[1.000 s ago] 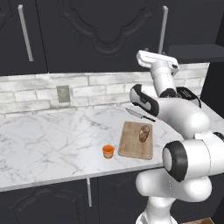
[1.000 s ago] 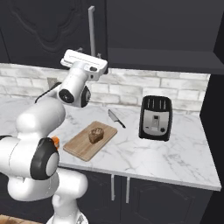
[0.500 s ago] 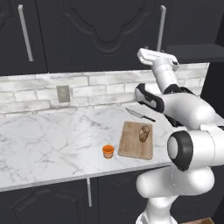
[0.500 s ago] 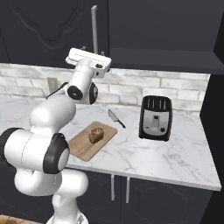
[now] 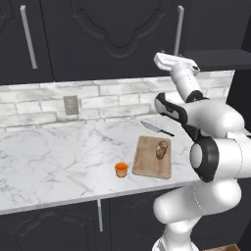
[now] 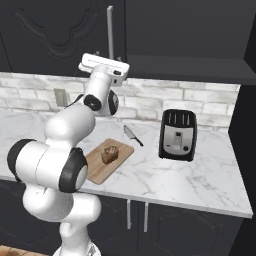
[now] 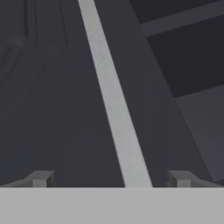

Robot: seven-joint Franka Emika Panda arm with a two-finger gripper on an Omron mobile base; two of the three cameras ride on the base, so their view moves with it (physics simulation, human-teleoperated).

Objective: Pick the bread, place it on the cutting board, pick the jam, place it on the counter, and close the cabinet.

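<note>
The brown bread (image 5: 162,149) (image 6: 109,154) stands on the wooden cutting board (image 5: 147,166) (image 6: 100,170). To the board's left, the orange jam (image 5: 121,169) sits on the white marble counter (image 5: 59,162) (image 6: 200,175). My gripper (image 5: 175,59) (image 6: 107,56) (image 7: 111,179) is raised high against the dark upper cabinet (image 5: 112,39) (image 6: 55,35), just below its silver bar handle (image 5: 179,29) (image 6: 110,30) (image 7: 111,96). The jaws stand open and empty; in the hand view the handle runs between the fingertips (image 7: 41,178). The door is still slightly ajar.
A knife (image 5: 157,129) (image 6: 132,135) lies behind the board. A black toaster (image 6: 177,134) stands to the right. A dark open shelf (image 5: 215,56) (image 6: 190,65) juts out right of the cabinet door. A wall socket (image 5: 71,104) is set in the brick backsplash.
The hand has crept a little up and to the right near the handle, and the arm's elbow has swung round. Bread, jam and board have not moved.
</note>
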